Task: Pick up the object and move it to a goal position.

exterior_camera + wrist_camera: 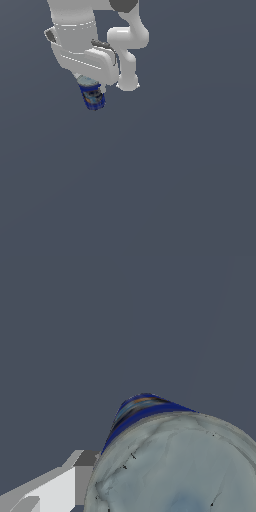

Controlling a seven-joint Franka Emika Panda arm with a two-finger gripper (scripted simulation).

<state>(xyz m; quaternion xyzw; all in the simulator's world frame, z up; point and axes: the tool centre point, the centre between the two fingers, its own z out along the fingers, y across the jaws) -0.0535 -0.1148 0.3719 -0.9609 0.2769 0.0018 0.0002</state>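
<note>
I count one can (pixel 92 96), dark blue with a silvery rim, in the upper left of the exterior frame, hanging tilted just under the white arm (pixel 80 47). In the wrist view its pale top (pixel 175 466) fills the lower right. One claw (pixel 90 84): my read is it's clamped on the can's upper part, one finger (pixel 55 488) touching the rim.

**Lighting and render quality: even, shadowless, soft**

Illumination: flat and moderate, no evident source. The plain slate-grey background (pixel 175 190) bears no cast shadows in either view. Glare: none; the glossy white robot arm (pixel 80 45) shows only gentle shading. Sharpness: low-resolution exterior render, jagged edges. Wrist view: the small dark blue cylindrical can's (pixel 175 466) silvery top looms large, its texture smeared.
</note>
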